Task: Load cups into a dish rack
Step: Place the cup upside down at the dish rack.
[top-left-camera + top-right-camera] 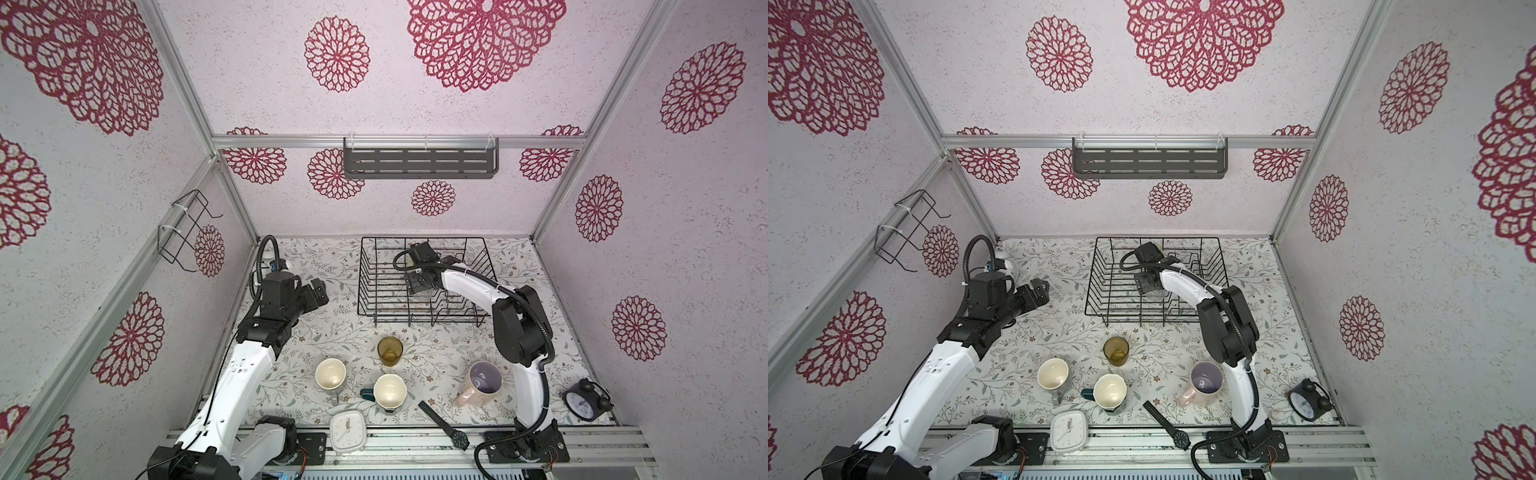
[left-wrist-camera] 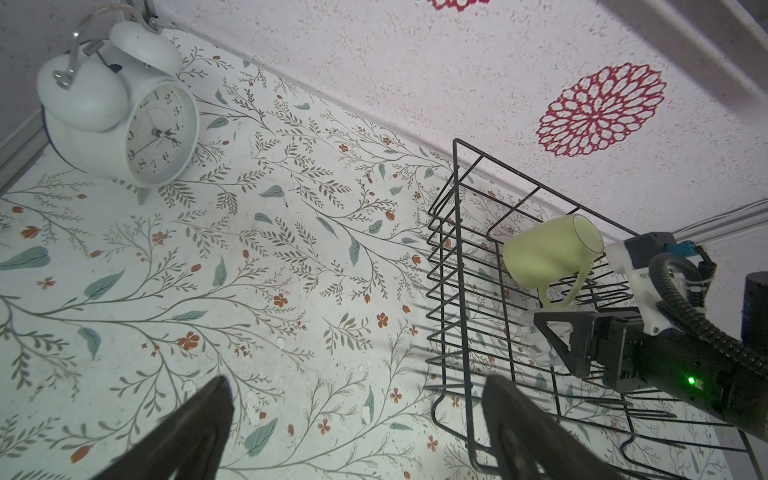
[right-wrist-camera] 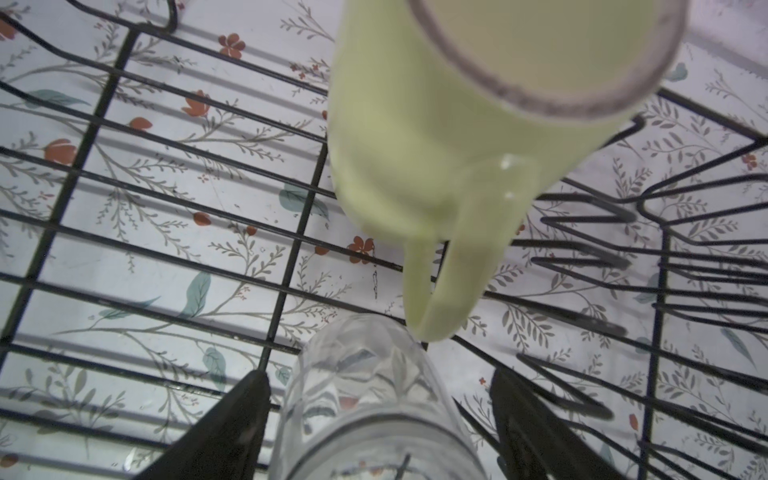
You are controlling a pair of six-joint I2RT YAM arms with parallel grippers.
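Right hand (image 3: 376, 376) down inside the dish rack (image 1: 365, 286), jaws spread, the small clear glass (image 3: 374, 399) standing between them; a thin gap shows on each side of the glass, so nothing is gripped. Rack sits on the table (image 1: 316, 332) just right of centre in both top views, hard against the back wall. Lime-green mug (image 3: 436, 145) also in the rack, tipped over at a slant beside the prong row, handle pointing at the clear glass and ending just beside it; contact cannot be told. Left hand (image 2: 357, 380) at mid-left of the frame in the top views, off the rack's left side, jaws wide with only bare table between them. Four cups are outside the rack, upright on the table in the lower centre of the frame: amber tumbler (image 1: 390, 351) nearest the rack's front edge, grey mug (image 1: 330, 374) lower left of it, teal mug (image 1: 389, 392) directly below it, pink mug (image 1: 484, 380) off to the right beside the right arm. White square clock (image 1: 348, 430) and wristwatch (image 1: 444, 424) at the table's front edge; black alarm clock (image 1: 584, 401) at lower right; white twin-bell clock (image 2: 124, 120) in the back-left corner.
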